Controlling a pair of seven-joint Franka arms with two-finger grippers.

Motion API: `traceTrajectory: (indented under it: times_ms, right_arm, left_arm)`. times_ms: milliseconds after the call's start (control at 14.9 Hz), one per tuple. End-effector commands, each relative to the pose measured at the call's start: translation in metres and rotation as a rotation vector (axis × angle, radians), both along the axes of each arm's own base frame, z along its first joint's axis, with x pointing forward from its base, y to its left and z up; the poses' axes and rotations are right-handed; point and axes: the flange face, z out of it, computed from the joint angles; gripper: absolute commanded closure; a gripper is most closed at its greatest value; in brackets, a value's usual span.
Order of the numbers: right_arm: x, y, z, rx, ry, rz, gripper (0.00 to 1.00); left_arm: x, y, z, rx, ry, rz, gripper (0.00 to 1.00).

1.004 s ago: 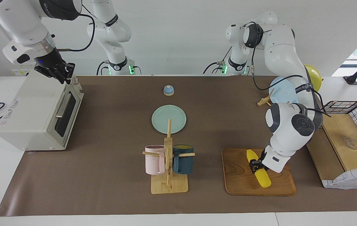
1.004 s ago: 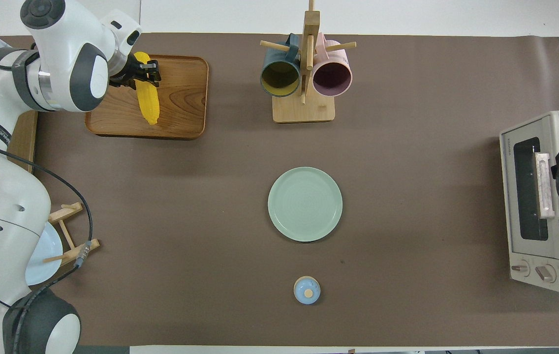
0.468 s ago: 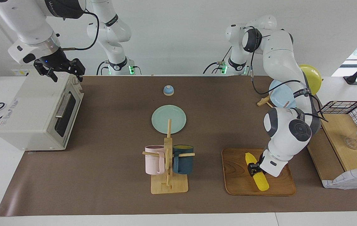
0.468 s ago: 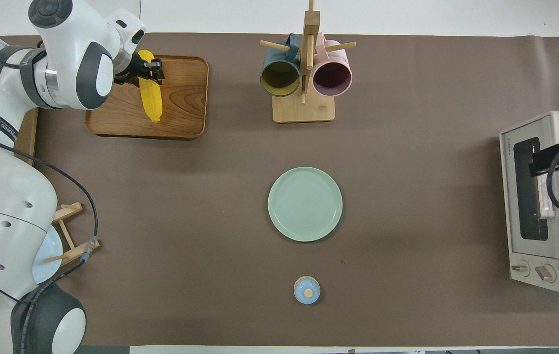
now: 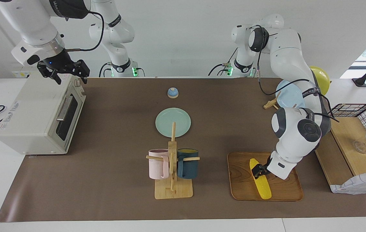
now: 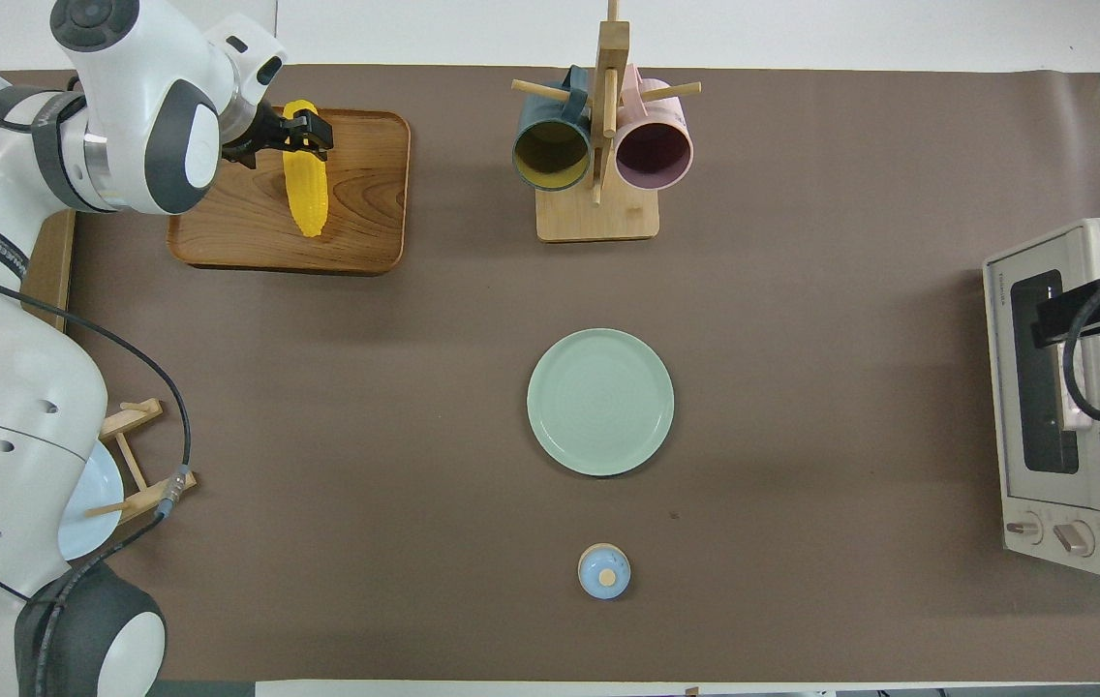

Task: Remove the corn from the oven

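The corn (image 5: 261, 184) is a bright yellow cob lying on the wooden tray (image 5: 286, 192) at the left arm's end of the table. It also shows in the overhead view (image 6: 306, 189). My left gripper (image 5: 259, 170) is open over the corn near its thicker end (image 6: 303, 133). The cream-white oven (image 5: 34, 112) stands at the right arm's end with its dark glass door shut (image 6: 1044, 387). My right gripper (image 5: 68, 77) hangs open and empty in the air over the oven's top edge above the door (image 6: 1058, 324).
A green plate (image 5: 173, 121) lies mid-table. A wooden mug rack (image 5: 172, 180) with a pink and a dark blue mug stands farther from the robots. A small blue bell (image 5: 172, 92) sits near the robots. A light blue plate in a stand (image 5: 287, 96) and a wire basket (image 5: 360, 112) are at the left arm's end.
My left gripper has shifted and turned the corn on the tray, toward the mug rack. My right gripper has opened above the oven, its fingers now spread.
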Motion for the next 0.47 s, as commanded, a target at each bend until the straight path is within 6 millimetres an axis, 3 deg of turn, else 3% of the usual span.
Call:
traceTrajectory:
  times_ms: [0,401]
  right_arm:
    - [0.003,-0.007,0.002,0.024,0.002,-0.025,0.0]
    - [0.005,-0.008,0.0,0.027,0.019,-0.027,0.0]
  left_arm:
    - [-0.032,0.005,0.055,0.043,0.053,-0.011,0.0]
    - [-0.115,0.019,0.162,0.077,0.093,-0.004,0.0]
